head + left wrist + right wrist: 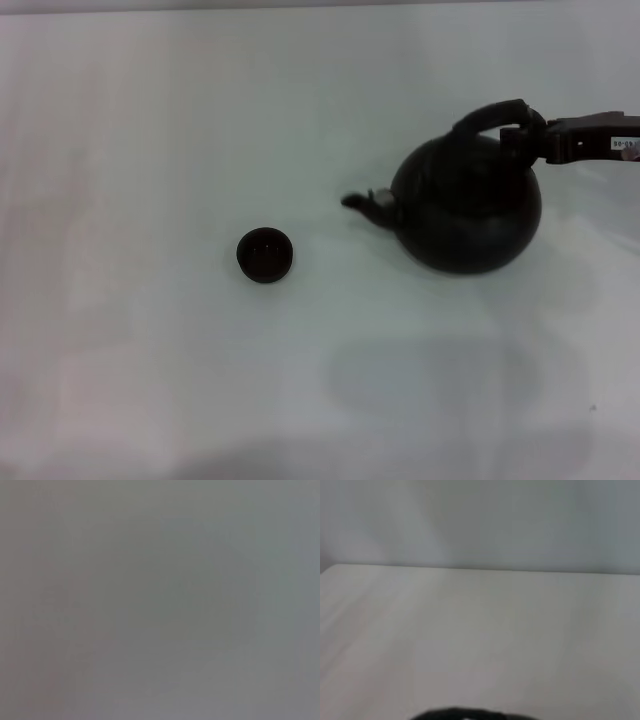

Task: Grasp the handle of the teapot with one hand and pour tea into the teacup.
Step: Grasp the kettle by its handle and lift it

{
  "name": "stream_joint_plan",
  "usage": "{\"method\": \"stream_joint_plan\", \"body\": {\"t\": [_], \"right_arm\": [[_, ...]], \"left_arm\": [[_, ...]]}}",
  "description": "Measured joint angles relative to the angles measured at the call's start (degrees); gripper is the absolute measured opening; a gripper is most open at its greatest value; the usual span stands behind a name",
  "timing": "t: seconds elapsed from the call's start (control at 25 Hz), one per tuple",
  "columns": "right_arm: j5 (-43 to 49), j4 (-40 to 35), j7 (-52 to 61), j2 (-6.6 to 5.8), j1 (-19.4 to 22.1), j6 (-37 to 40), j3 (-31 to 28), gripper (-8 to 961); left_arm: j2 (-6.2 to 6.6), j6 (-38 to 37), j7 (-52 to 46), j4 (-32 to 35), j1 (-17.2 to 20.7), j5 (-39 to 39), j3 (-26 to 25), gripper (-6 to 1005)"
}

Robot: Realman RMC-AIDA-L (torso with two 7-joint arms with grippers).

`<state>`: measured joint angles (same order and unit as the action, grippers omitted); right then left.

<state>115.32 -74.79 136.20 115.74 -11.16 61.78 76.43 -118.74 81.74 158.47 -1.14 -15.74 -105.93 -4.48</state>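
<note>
The teapot point(468, 208) is large, round and dark, and it stands on the white table point(150, 150) at the right of the head view. Its spout point(362, 201) points left toward the teacup point(265, 254), a tiny dark round cup standing about a hand's width away. My right gripper point(524, 132) reaches in from the right edge and is closing on the right end of the arched handle point(487, 117). The pot's shadow point(430, 380) lies at its base on the table. A dark sliver point(470, 714) shows at the edge of the right wrist view. My left gripper is out of view.
The white table stretches around both objects, and its far edge meets a pale wall point(480, 520) in the right wrist view. The left wrist view holds only a flat grey surface.
</note>
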Motion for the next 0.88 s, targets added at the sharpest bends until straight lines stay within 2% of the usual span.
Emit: {"method": "stream_joint_plan", "body": {"t": [0.44, 0.88], "right_arm": [[-0.8, -0.88, -0.07, -0.1, -1.04, -0.71, 0.06, 247], [-0.82, -4.4, -1.25, -0.28, -3.95, -6.17, 4.54, 202]], "left_arm": [[0.09, 0.0, 0.0, 0.09, 0.0, 0.0, 0.0, 876], [-0.06, -0.08, 0.0, -0.16, 0.02, 0.11, 0.02, 876]]}}
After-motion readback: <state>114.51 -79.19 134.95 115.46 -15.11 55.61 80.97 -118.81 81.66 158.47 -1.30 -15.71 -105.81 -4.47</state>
